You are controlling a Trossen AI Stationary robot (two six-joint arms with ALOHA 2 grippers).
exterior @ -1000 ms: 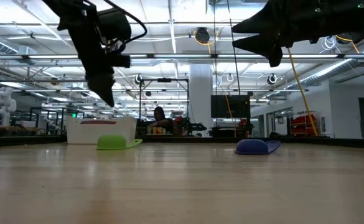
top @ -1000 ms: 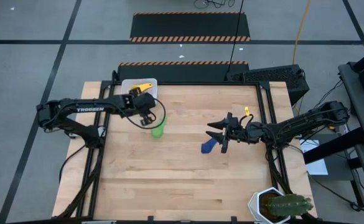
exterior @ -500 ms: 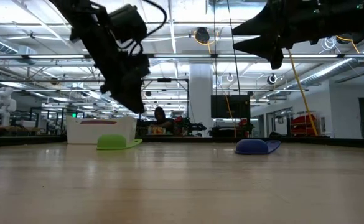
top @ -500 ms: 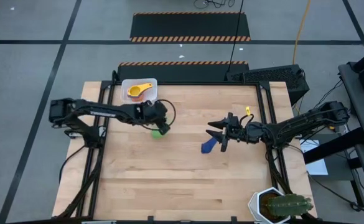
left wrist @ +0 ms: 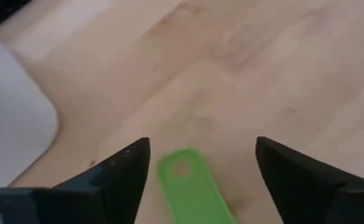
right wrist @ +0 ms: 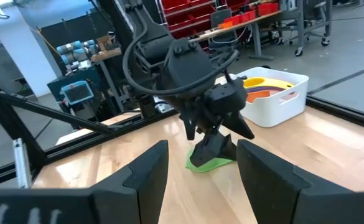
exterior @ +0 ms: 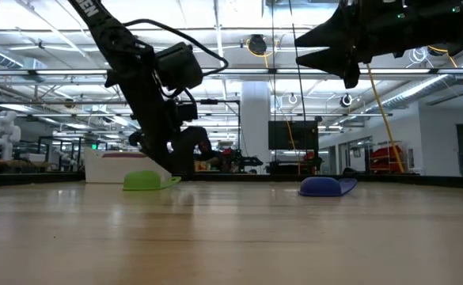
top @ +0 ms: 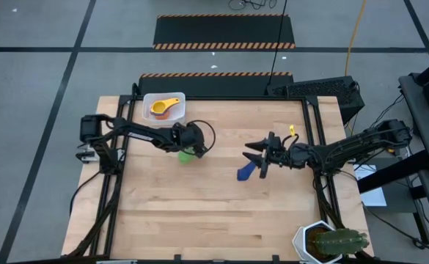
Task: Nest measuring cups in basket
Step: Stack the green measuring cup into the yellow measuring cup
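Left gripper [left wrist: 197, 165]: fingers spread wide, down at the wooden table top [top: 214, 213], straddling the handle of the small green plastic measuring cup [left wrist: 188, 186]; nothing clamped.
Green cup: lies on the table just in front of the basket, under the left gripper [top: 192, 147].
Right gripper [top: 257, 155]: open, empty, hanging above the table.
Blue plastic measuring cup [top: 246, 172]: on the table just below the right gripper.
Small white rectangular plastic basket [top: 149, 99]: at the table's far left edge, holding the yellow measuring cup [top: 163, 108] nested over an orange one [right wrist: 262, 94].
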